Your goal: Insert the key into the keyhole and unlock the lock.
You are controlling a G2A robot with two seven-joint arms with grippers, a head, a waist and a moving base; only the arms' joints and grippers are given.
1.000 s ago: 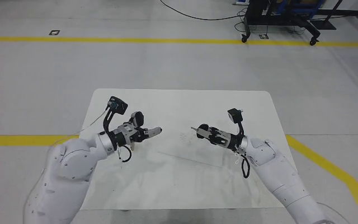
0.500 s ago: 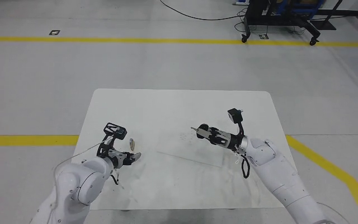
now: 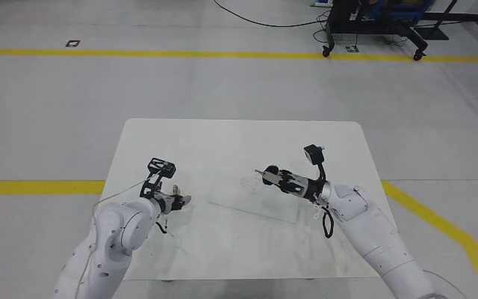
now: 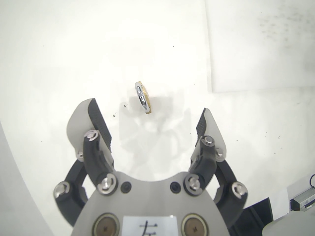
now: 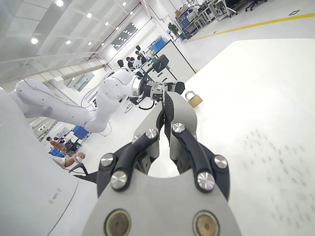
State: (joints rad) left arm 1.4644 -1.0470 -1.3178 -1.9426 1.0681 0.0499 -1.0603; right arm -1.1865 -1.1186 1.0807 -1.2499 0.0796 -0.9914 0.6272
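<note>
A small brass padlock (image 4: 142, 96) with a silver shackle stands on edge on the white table (image 3: 299, 142), near its left side (image 3: 176, 192). My left gripper (image 4: 148, 106) is open and low over the table, with the padlock just beyond its fingertips. The right wrist view shows the padlock (image 5: 194, 99) farther off with the left gripper (image 5: 173, 87) right behind it. My right gripper (image 3: 267, 176) hovers over the table's middle, shut on the key (image 3: 258, 173); a thin tip pokes out toward the left arm. Between its pads (image 5: 169, 106) the key is hidden.
The tabletop carries faint scuff marks (image 3: 250, 183) near the middle. Yellow floor lines run behind (image 3: 224, 54) and beside the table. A dark equipment cart (image 3: 373, 22) stands far back on the right.
My left arm has drawn back from the table's middle to its left front and dropped low, its gripper now just in front of the padlock. The right arm has held still.
</note>
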